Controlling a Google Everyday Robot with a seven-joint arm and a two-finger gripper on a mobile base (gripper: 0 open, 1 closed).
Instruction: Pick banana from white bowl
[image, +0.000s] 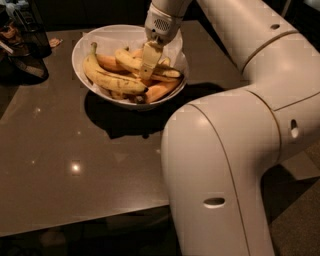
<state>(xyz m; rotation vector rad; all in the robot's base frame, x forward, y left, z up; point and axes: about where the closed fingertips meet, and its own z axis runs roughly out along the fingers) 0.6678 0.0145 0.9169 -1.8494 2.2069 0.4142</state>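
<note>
The white bowl (85, 42) stands at the back of the dark table and holds several bananas. The banana (127, 60), long, speckled and dark at its right end, lies across the top of the pile. My gripper (147, 65) reaches down from the arm into the middle of the bowl and sits over the banana's middle, hiding part of it. A fatter yellow banana (107, 79) with dark streaks lies in front on the left. Orange-toned bananas (161, 90) lie at the right front.
The dark table (75, 160) stretches toward me. Dark clutter, including a black container (30, 37), stands at the back left. My large white arm (225, 150) fills the right side of the view and overhangs the table's right edge.
</note>
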